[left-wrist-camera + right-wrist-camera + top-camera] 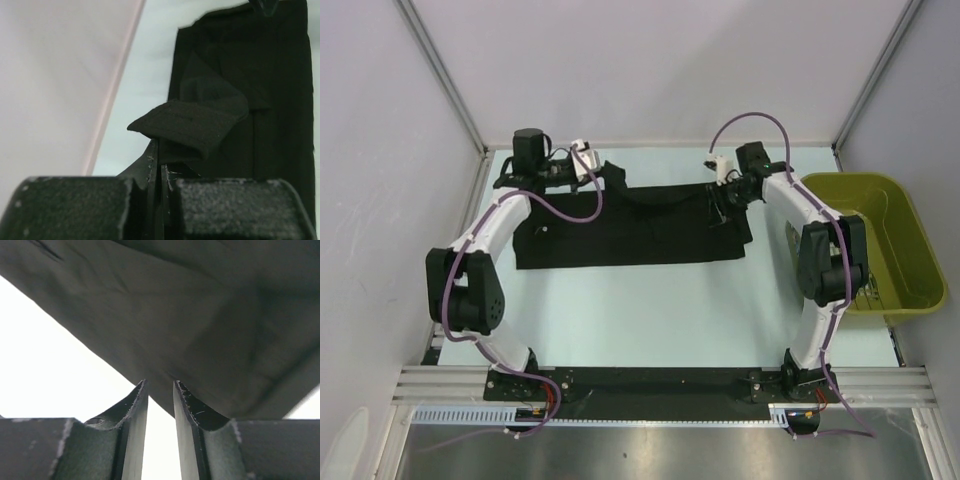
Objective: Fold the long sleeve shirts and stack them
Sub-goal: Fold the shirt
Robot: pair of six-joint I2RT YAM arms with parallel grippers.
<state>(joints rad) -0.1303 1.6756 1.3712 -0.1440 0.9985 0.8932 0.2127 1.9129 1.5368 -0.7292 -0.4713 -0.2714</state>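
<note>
The black long sleeve shirt (630, 235) lay spread on the far half of the desk (650, 310), its long axis running left to right. The left gripper (588, 165) sat at its back edge, just left of the middle, jaws closed on a fold of cloth. The right gripper (723, 190) sat at the far right end, jaws a slit apart with the cloth below the tips, not held.

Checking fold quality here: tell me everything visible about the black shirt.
The black shirt is plain, matte, soft fabric, spread as a wide flat band across the far part of the table. A fold at its back edge, just left of the middle, is raised and pinched in the left gripper. Its right end lies below the right gripper, not held.
</note>
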